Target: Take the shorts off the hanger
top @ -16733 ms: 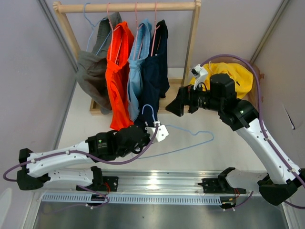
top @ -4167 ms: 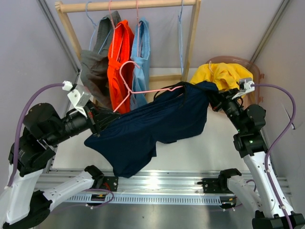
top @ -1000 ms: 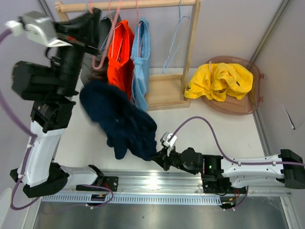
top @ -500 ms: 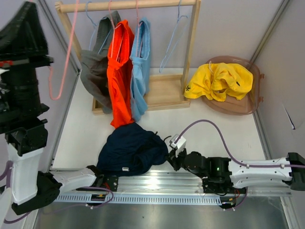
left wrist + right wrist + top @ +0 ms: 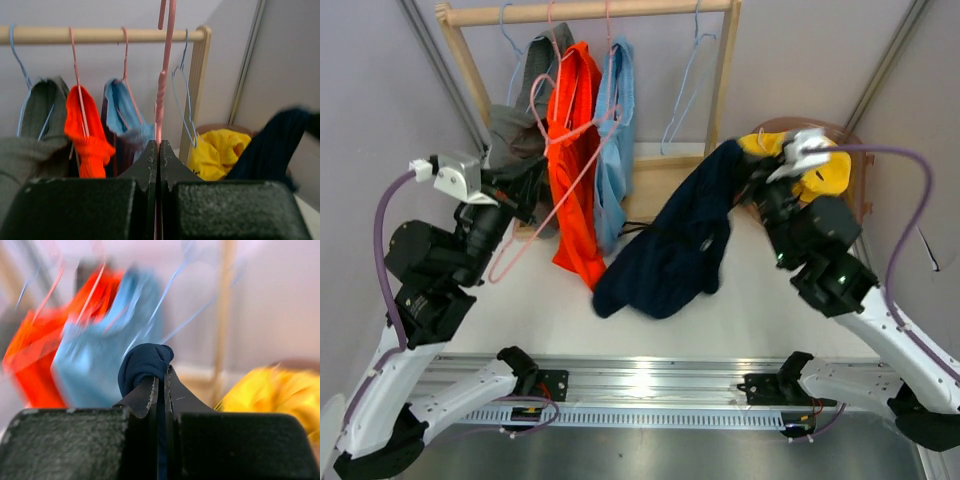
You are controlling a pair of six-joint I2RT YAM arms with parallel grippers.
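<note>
The white table [image 5: 550, 310] holds a wooden rack [image 5: 645, 180], which stands past the left gripper [image 5: 525, 185]. A round brown tub [image 5: 858, 160] sits just behind the right gripper [image 5: 752, 178].

You are facing a rack [image 5: 590, 12] standing at the back of the table [image 5: 520, 310]. Three pairs are hanging side by side on its rail: the leftmost shorts [image 5: 515, 130], the middle shorts [image 5: 570, 150] and the rightmost shorts [image 5: 615, 140], with a bare hanger [image 5: 685, 90] hanging to their right. A basket [image 5: 855, 160] is sitting right of the rack, with the basket shorts [image 5: 830, 175] lying in it. Your right gripper [image 5: 161, 382] is holding the fifth shorts [image 5: 670, 250] up just left of the basket, and they are drooping toward the table's middle. Your left gripper [image 5: 159, 147] is holding a loose hanger [image 5: 161, 85] in front of the leftmost shorts.
</note>
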